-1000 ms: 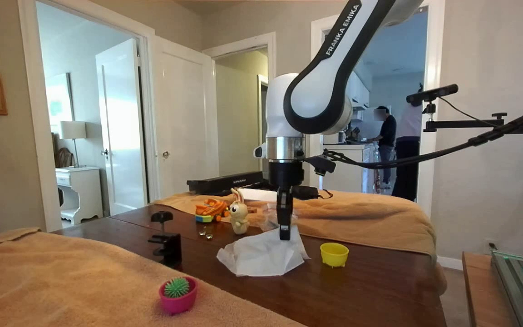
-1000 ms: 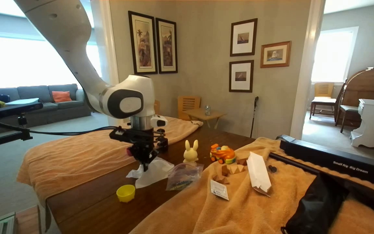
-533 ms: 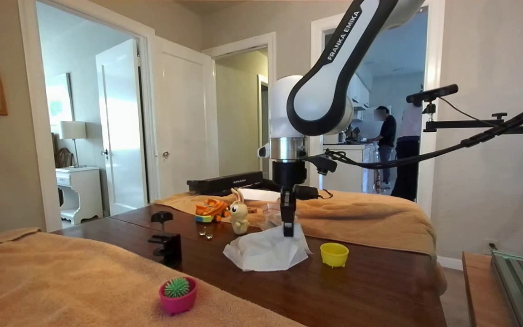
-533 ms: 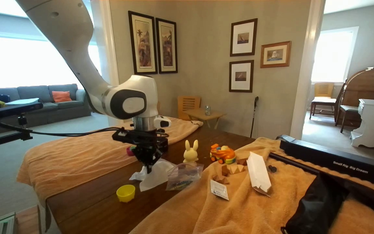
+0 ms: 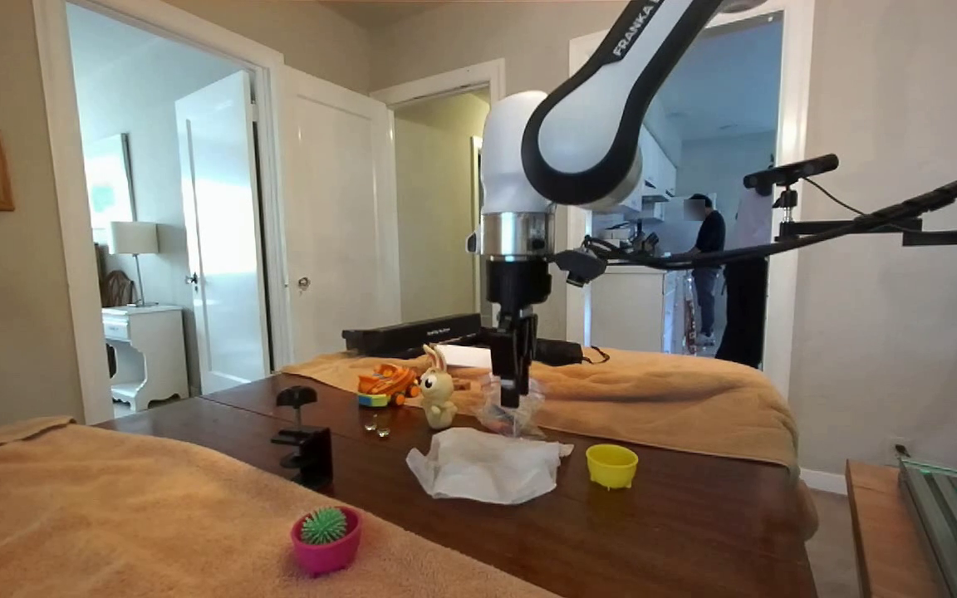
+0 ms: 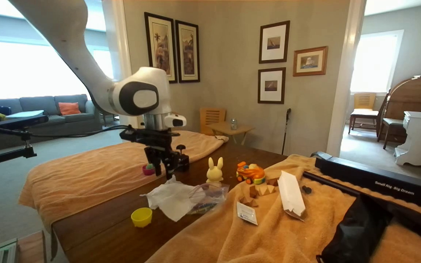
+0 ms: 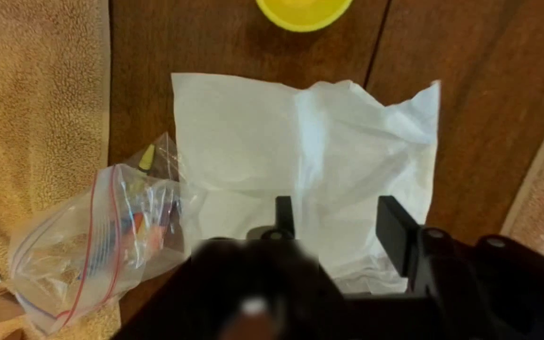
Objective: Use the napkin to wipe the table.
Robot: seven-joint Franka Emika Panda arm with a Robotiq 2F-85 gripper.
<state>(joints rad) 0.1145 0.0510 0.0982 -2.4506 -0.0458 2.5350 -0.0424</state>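
The napkin (image 7: 239,141) lies spread on the table (image 6: 97,233), below the gripper (image 7: 335,208). The gripper's black jaws stand apart, and in an exterior view a gap shows between their tips and the napkin. It is thin, white and roughly square, with a raised crease through its middle and one ruffled corner. The table is dark brown, glossy wood. In the wrist view a clear, crinkly bag (image 7: 97,241) overlaps the napkin's edge. A round yellow bowl (image 5: 611,467) on small feet stands near another edge. Nubby tan towels (image 5: 71,498) cover both sides of the table; on one sits a pink bowl (image 5: 326,556) holding a spiky green ball (image 5: 323,526). A long-eared cream rabbit (image 5: 437,399) stands nearby.
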